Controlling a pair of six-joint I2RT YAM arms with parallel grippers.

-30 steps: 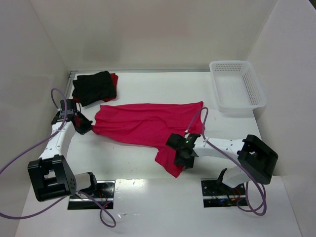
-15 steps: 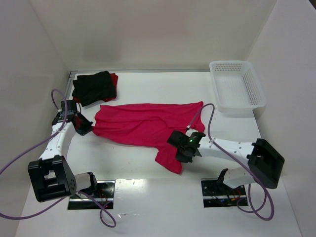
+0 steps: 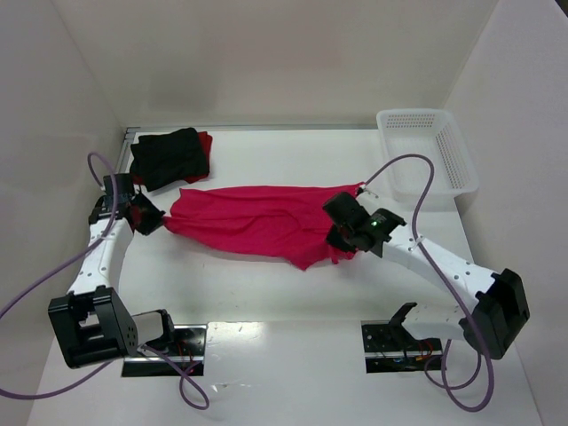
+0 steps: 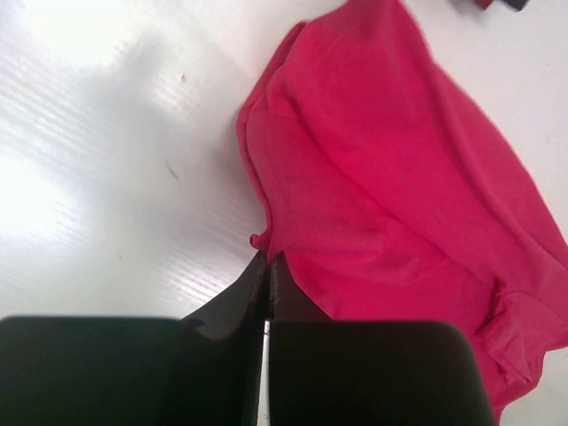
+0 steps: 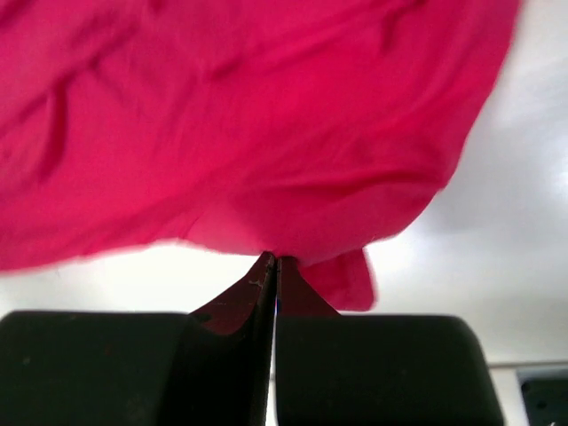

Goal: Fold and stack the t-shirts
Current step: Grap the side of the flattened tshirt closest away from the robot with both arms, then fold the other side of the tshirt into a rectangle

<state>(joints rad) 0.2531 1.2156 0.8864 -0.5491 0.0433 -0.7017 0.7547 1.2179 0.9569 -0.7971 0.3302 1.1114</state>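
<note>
While both arms reach over the bench (image 3: pixel 248 293), the crimson-pink t-shirt (image 3: pixel 253 222) lies across its middle, stretched between them. Its long axis runs from left to right, so one end points to each arm. The left tool (image 3: pixel 149 222) is closed on the left end of the cloth; in the left wrist view its two fingers (image 4: pixel 253 284) meet with a small edge of fabric pinched between them. The right tool (image 3: pixel 341 234) is closed also, and it grips the near right edge of the shirt, which spreads away from it in loose folds in the right wrist view.

So the shirt is not in front of the tools but between them, and each arm holds the end on its own side. I think the coming fold depends on this line: the near edge must travel across the long axis toward the far edge.

Farther back, in the left corner, the black t-shirt (image 3: pixel 169 158) sits folded on the darker red t-shirt (image 3: pixel 206 142). The left arm is clearly nearer to this pile. The white basket (image 3: pixel 424 114) stands at the far right, apart from the cloth.
</note>
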